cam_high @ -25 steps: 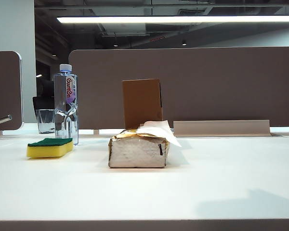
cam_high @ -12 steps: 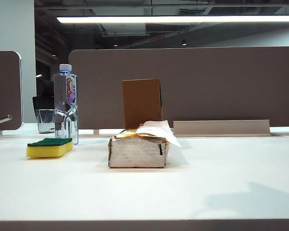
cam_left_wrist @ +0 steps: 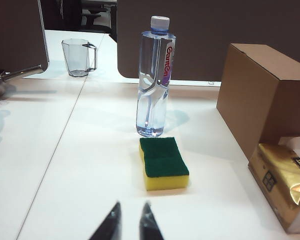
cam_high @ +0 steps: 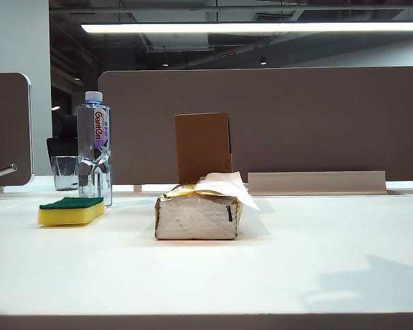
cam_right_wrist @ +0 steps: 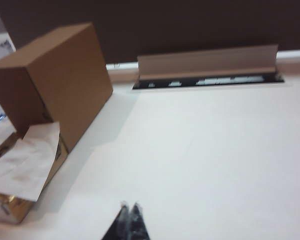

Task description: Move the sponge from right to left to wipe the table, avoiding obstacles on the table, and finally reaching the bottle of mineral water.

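The yellow sponge lies green side up on the white table at the left, just in front of the bottle of mineral water. In the left wrist view the sponge lies ahead of my left gripper, whose fingertips stand a narrow gap apart with nothing between them. The bottle stands just beyond the sponge. The obstacles are mid-table: the tissue pack and, behind it, the upright cardboard box. My right gripper is shut and empty above bare table, with the box and the tissue pack off to one side. Neither gripper appears in the exterior view.
A clear glass stands behind the bottle. A raised grey cable flap sits at the back right in front of the brown partition. A metal rod pokes in at the far left.
The sponge, bottle and obstacles have stayed put. Only the shadow on the near right of the table has shifted and changed shape.
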You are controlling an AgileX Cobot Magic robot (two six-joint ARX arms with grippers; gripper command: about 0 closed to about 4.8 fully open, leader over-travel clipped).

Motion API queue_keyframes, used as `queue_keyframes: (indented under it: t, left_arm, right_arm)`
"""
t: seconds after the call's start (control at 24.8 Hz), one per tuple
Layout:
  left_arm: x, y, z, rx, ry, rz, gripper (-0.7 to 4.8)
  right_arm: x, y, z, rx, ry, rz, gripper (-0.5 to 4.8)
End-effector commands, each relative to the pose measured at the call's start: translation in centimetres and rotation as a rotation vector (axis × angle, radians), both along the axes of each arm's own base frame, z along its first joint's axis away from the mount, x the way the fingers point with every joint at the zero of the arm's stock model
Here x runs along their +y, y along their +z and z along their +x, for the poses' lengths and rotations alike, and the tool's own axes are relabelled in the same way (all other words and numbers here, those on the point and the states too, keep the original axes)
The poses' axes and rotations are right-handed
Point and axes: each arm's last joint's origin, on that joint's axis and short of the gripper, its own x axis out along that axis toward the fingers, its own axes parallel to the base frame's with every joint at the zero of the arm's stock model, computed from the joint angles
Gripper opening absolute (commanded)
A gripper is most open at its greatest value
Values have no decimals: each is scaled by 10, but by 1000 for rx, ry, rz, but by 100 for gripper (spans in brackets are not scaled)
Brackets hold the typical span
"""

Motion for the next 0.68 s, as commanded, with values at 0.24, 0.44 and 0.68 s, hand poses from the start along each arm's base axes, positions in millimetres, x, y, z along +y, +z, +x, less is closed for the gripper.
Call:
queue_keyframes:
  t: [0.24, 0.44, 0.68]
  left_arm:
    - [0, -18, 10, -43, 2, 50, -4]
    - [0, -29, 13, -37, 2, 54, -4]
    - [0, -33, 15, -57, 2, 57, -4]
  right_arm:
    - [-1, -26, 7, -44, -57, -5, -6]
    - [-1, -43, 9, -38, -55, -24, -6]
    - [0, -54, 10, -24, -38, -43, -6]
